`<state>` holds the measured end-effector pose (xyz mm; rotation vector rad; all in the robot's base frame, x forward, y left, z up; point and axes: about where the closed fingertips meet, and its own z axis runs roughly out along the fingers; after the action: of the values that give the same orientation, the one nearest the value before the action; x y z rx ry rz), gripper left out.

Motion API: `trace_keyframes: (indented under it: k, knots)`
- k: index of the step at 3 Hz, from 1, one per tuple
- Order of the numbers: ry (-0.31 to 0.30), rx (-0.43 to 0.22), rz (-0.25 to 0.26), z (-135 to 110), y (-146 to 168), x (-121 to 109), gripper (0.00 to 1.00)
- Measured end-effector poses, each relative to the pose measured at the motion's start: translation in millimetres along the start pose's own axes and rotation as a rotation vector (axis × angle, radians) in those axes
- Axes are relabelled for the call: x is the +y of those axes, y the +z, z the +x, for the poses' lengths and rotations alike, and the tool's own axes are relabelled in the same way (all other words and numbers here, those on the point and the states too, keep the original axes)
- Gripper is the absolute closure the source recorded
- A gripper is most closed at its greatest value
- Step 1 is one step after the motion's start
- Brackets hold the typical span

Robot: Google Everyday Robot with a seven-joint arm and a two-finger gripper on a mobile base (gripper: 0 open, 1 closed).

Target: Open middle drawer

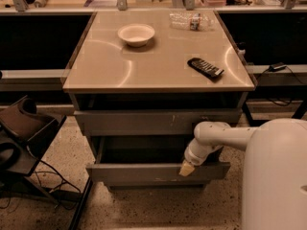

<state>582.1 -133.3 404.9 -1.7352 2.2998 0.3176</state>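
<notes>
Grey and plain-fronted, the middle drawer (144,173) stands out well forward of the scratched top drawer (158,122), its tray in deep shadow. The gripper (187,168), tan at the tip, sits at the upper edge of that front, right of centre; whether it is clamped or loose, I cannot tell. The white arm (213,137) bends down to it from the rounded robot body (276,176), which stands to the right of the cabinet. On the smooth, glossy tabletop (158,71) lie a round pale bowl (136,34), a clear bottle (191,20) on its side and a black remote (205,67), all apart. To the left, a black stand (24,128) and cables (57,174) lie on the speckled floor (62,147), clear of the drawer.
</notes>
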Motion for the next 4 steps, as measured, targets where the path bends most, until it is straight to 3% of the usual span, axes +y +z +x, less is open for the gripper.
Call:
trace_keyframes:
  k: [4]
  knots:
    - [-0.005, -0.011, 0.030, 7.3, -2.9, 13.4, 1.00]
